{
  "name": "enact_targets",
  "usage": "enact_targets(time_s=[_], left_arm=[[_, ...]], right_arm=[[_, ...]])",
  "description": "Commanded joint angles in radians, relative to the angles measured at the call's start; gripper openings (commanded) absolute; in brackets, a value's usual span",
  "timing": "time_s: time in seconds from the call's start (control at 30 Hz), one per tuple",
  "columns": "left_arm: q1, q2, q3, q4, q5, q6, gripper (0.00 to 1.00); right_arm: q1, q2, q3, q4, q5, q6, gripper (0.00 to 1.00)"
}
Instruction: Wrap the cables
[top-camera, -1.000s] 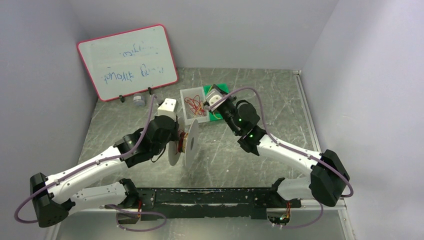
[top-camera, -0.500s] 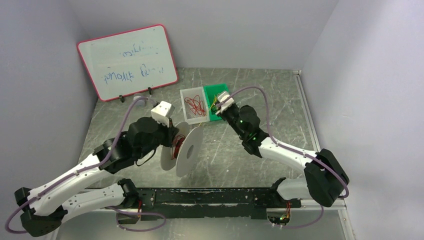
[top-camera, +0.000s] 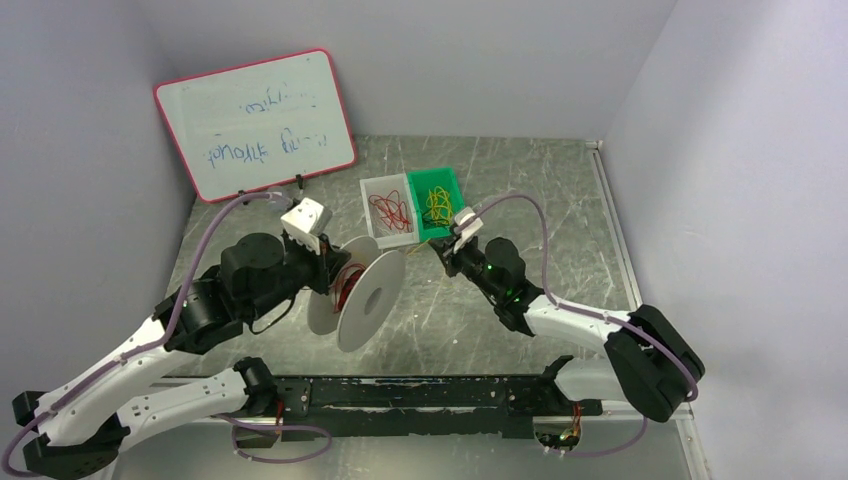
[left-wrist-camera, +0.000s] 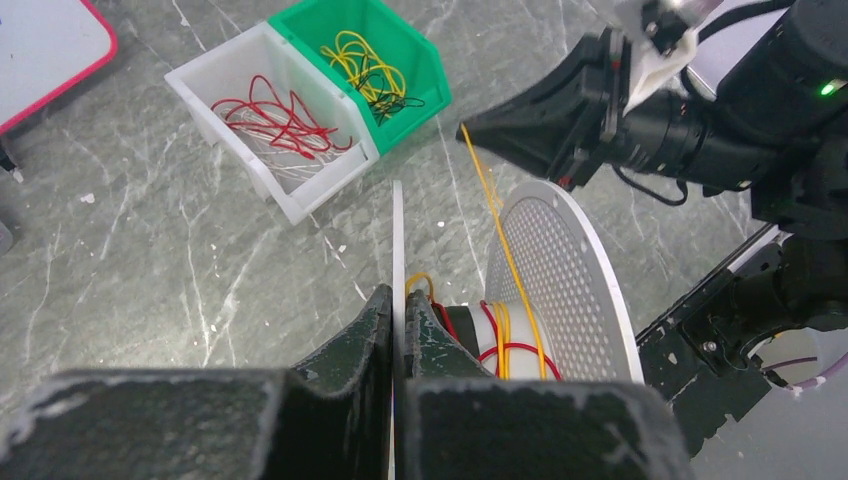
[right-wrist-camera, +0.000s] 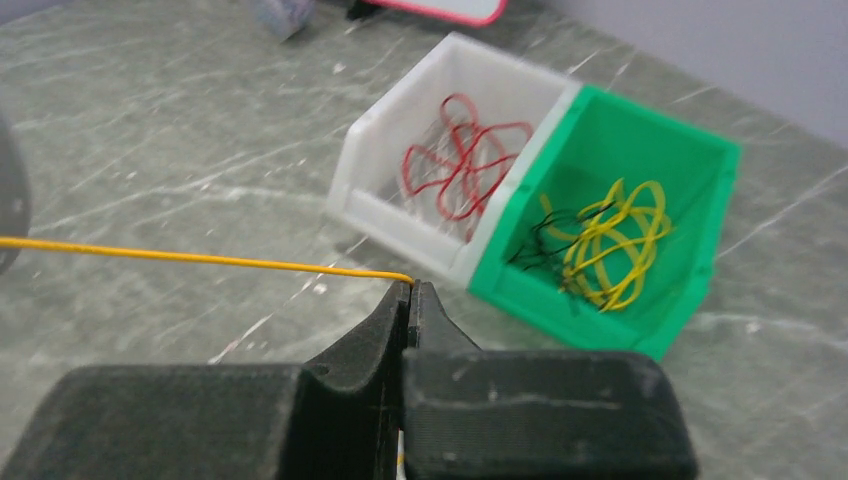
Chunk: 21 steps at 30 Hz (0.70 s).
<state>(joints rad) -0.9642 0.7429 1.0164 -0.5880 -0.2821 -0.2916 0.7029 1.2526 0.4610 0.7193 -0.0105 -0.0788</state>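
Yellow cable (right-wrist-camera: 200, 258) stretches taut between both inward-reaching arms: left jaws clamp the white spool (top-camera: 370, 300) by its flange, right jaws pinch the cable's end above the counter (top-camera: 560, 200). Writing on the whiteboard (top-camera: 255, 120) is upside down, unreadable.

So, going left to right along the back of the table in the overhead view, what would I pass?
Whiteboard → white bin holding red cables → green bin holding yellow cables.
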Motion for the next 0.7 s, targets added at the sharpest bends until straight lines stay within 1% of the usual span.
enact_targets(time_s=[0.0, 0.2, 0.3, 0.4, 0.5, 0.57, 0.67], left_arm=[[-0.007, -0.025, 0.058, 0.106, 0.048, -0.019, 0.07], [-0.007, 0.005, 0.084, 0.191, -0.036, -0.045, 0.07], [-0.007, 0.041, 0.096, 0.232, -0.082, -0.055, 0.07], [-0.007, 0.081, 0.094, 0.291, -0.137, -0.065, 0.07], [-0.007, 0.130, 0.096, 0.338, -0.180, -0.066, 0.07], [-0.007, 0.166, 0.111, 0.348, -0.218, -0.106, 0.07], [-0.007, 0.217, 0.114, 0.367, -0.287, -0.118, 0.07]], right_arm=[[-0.023, 0.029, -0.064, 0.035, -0.107, 0.112, 0.00], [-0.015, 0.052, -0.161, 0.141, -0.295, 0.224, 0.00], [0.011, 0.068, -0.217, 0.227, -0.347, 0.285, 0.00], [0.068, 0.108, -0.267, 0.339, -0.358, 0.336, 0.00], [0.143, 0.167, -0.292, 0.414, -0.327, 0.364, 0.00], [0.197, 0.206, -0.306, 0.475, -0.299, 0.388, 0.00], [0.244, 0.289, -0.312, 0.593, -0.299, 0.452, 0.00]])
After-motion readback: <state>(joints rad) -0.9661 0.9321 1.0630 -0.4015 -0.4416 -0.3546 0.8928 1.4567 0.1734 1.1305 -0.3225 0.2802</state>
